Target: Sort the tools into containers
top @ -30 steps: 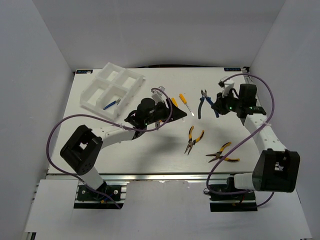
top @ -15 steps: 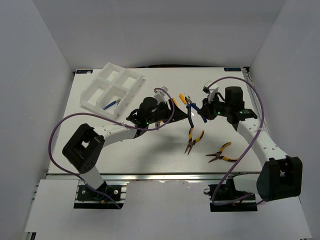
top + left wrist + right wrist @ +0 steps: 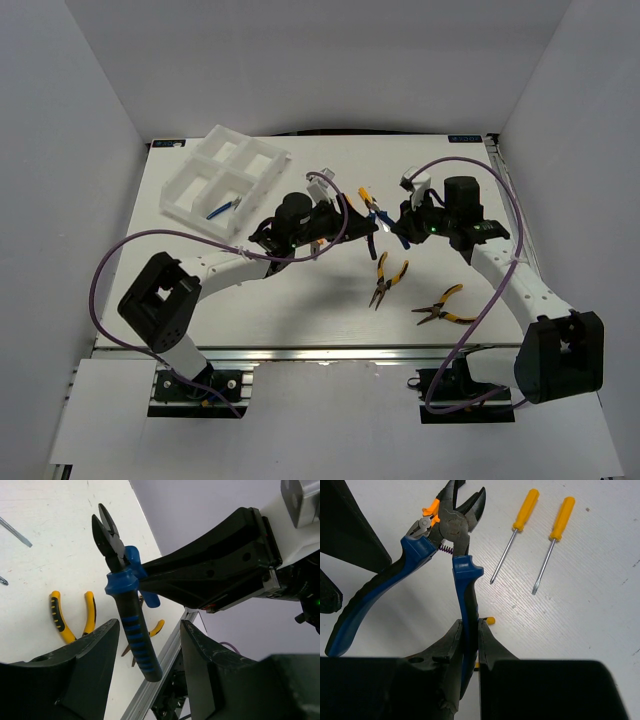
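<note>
- White tray (image 3: pixel 185 172), 10 o'clock on the table: one blue-handled tool (image 3: pixel 222 208) already lies in a compartment. It is close to the handover, so the carry is short.
- Left gripper (image 3: pixel 150 630): fingers spread, straddling the free handle, no contact visible. Closing off-centre could knock the handle aside.
- Blue pliers (image 3: pixel 385 220): in the air near table centre, with the screwdrivers (image 3: pixel 520 525) lying at their 11 o'clock. The handles are splayed and may swing.
- Right gripper (image 3: pixel 469 635): clenched on one handle only. Letting go early would drop the pliers.
</note>
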You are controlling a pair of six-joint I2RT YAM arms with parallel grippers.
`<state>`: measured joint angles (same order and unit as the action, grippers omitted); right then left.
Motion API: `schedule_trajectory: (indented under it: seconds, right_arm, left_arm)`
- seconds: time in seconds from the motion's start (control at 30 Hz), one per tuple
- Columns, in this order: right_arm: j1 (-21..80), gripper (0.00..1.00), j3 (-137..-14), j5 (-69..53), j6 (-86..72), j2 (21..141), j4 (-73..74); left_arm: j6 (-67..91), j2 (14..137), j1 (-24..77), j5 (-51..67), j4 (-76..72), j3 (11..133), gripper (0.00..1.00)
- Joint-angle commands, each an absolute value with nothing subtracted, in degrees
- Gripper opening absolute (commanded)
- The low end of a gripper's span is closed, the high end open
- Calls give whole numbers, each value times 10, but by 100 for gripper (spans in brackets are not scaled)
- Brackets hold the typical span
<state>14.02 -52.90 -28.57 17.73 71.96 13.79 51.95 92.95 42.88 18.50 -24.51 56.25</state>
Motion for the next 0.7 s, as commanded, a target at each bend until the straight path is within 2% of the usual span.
schedule_trajectory:
  seconds: [0.0, 0.43, 0.5, 0.6, 0.67]
  right_arm:
    - [142, 0, -533, -311, 168, 708, 101]
    - [142, 0, -535, -345, 162, 686, 94]
    - [144, 0, -533, -348, 155, 686, 88]
    - [147, 0, -531, -349, 150, 691, 82]
    - [150, 0, -530, -350, 149, 695, 79]
  left_arm:
    - [517, 910, 432, 199, -253, 567, 63]
    - [492, 926, 437, 191, -208, 587, 61]
    - [497, 931, 437, 195, -214, 589, 58]
    - [508, 932, 438, 203, -227, 586, 48]
    - [512, 930, 438, 205, -232, 582, 45]
